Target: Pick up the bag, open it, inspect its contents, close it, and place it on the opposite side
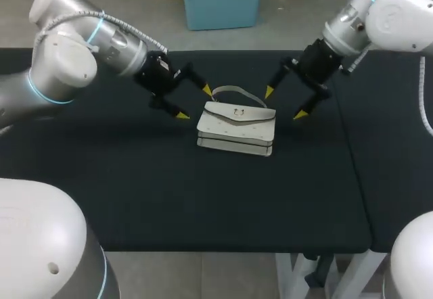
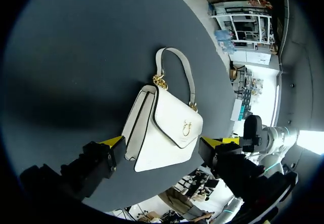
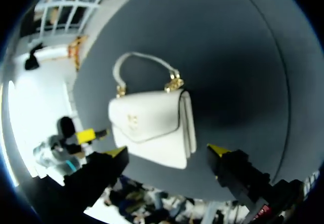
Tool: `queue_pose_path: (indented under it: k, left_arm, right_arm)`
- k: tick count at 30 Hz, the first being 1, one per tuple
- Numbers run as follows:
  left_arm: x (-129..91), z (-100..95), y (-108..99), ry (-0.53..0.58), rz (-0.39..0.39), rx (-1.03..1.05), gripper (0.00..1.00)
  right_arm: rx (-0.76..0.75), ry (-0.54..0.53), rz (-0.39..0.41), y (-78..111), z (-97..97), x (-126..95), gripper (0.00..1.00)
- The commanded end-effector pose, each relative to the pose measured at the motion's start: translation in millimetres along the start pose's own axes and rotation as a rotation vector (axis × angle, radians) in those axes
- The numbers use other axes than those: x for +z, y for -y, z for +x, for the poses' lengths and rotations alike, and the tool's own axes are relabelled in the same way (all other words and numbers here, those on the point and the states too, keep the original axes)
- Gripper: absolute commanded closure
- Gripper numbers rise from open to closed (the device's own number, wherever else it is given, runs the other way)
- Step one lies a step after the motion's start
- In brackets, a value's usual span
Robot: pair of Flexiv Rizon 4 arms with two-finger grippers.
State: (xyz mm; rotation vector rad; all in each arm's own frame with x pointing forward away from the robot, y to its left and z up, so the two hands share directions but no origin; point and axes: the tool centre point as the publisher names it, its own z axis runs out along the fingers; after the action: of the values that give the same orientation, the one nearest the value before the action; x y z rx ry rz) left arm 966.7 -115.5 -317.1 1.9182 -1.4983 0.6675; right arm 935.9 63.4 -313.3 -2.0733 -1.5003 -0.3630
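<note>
Bag point(image 1: 236, 128) mid-surface point(image 1: 135, 191), flap point(image 2: 174, 117) shut, handle point(image 2: 187, 72) toward far side. Left jaws apart just left of it, right jaws apart just right, neither touching. Likely light, stiff-walled, smooth — grip arched handle, not slick sides.

Silver-grey left arm point(image 1: 64, 59) and right arm point(image 1: 396, 15), cyan rings point(image 1: 44, 95) at joints, ribbed grey cable point(image 1: 132, 32) behind black left end effector point(image 1: 195, 103), black right end effector point(image 1: 284, 103), bright yellow fingertips point(image 1: 183, 116)
</note>
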Motion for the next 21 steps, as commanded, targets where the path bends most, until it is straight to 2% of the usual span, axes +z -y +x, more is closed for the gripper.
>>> queue_pose_path:
  k: [1,5,11,14,17,18,20,21]
  left_arm:
    - [12.9,-4.7,14.3,-0.168,-0.141,-0.001,0.0]
    - [20.6,-4.4,14.8,-0.19,-0.185,0.038,0.0]
    - [23.9,-3.9,15.5,-0.203,-0.196,0.086,0.01]
    - [25.7,-2.6,16.5,-0.202,-0.194,0.095,0.13]
    - [28.9,-0.2,16.7,-0.208,-0.196,0.112,0.15]
    - [30.6,0.7,17.2,-0.209,-0.199,0.115,0.15]
    - [33.6,1.9,17.4,-0.218,-0.204,0.131,0.23]
    - [35.0,2.4,17.5,-0.219,-0.207,0.133,0.26]
  right_arm:
    - [0.051,-0.109,0.072,-14.0,-4.4,14.7,0.0]
    - [0.014,-0.188,0.069,-13.7,-3.6,24.2,0.0]
    - [0.0,-0.242,0.094,-18.2,-3.4,37.4,0.0]
    - [-0.004,-0.256,0.097,-18.7,-2.4,40.7,0.0]
    - [-0.013,-0.274,0.091,-18.2,-1.6,41.2,0.02]
    - [-0.012,-0.282,0.089,-18.2,-1.4,41.4,0.05]
    - [-0.019,-0.286,0.088,-18.0,-0.6,42.1,0.12]
    - [-0.019,-0.288,0.087,-18.0,-0.2,42.9,0.11]
